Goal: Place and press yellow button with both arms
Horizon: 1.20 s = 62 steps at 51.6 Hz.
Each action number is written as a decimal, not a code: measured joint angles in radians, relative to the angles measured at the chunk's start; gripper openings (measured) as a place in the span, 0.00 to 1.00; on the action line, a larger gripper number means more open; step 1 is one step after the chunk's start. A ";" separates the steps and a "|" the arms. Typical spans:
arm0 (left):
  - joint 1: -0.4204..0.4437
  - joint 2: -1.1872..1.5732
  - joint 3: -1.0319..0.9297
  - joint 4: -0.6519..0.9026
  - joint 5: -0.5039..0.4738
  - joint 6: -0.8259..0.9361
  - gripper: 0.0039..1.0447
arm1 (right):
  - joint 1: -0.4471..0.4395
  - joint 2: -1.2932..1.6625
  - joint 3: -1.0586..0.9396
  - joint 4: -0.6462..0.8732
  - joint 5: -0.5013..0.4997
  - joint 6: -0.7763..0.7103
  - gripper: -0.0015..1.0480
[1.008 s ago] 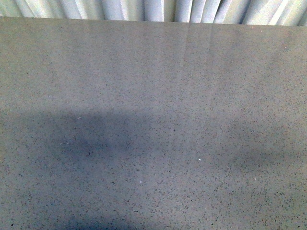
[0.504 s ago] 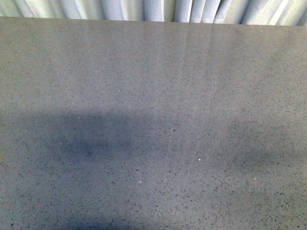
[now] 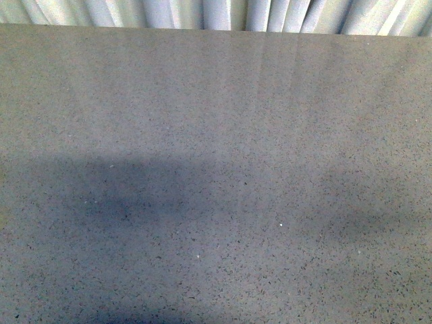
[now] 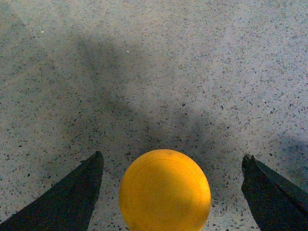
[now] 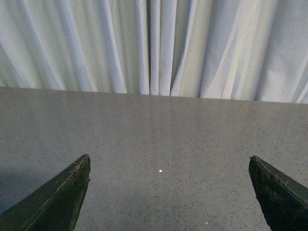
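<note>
The yellow button (image 4: 165,190) sits on the speckled grey surface (image 4: 154,57), between the spread jaws of my left claw (image 4: 173,156), with a gap on either side. My right claw (image 5: 169,158) is released too, jaws wide apart over the surface, facing a pale curtain (image 5: 154,43).

Dim, grainy, slightly soft throughout. Broad blurry shadows across table (image 3: 216,101) on the side away from curtain (image 3: 223,13); brighter toward curtain.
</note>
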 joint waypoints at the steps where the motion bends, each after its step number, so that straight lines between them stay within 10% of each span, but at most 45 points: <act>1: 0.000 0.000 0.000 0.001 0.000 0.000 0.77 | 0.000 0.000 0.000 0.000 0.000 0.000 0.91; 15: -0.006 0.013 -0.003 0.013 -0.005 0.000 0.34 | 0.000 0.000 0.000 0.000 0.000 0.000 0.91; 51: -0.011 -0.211 0.042 -0.138 0.004 -0.002 0.32 | 0.000 0.000 0.000 0.000 0.000 0.000 0.91; 62: -0.316 -0.375 0.052 -0.207 -0.089 -0.064 0.32 | 0.000 0.000 0.000 0.000 0.000 0.000 0.91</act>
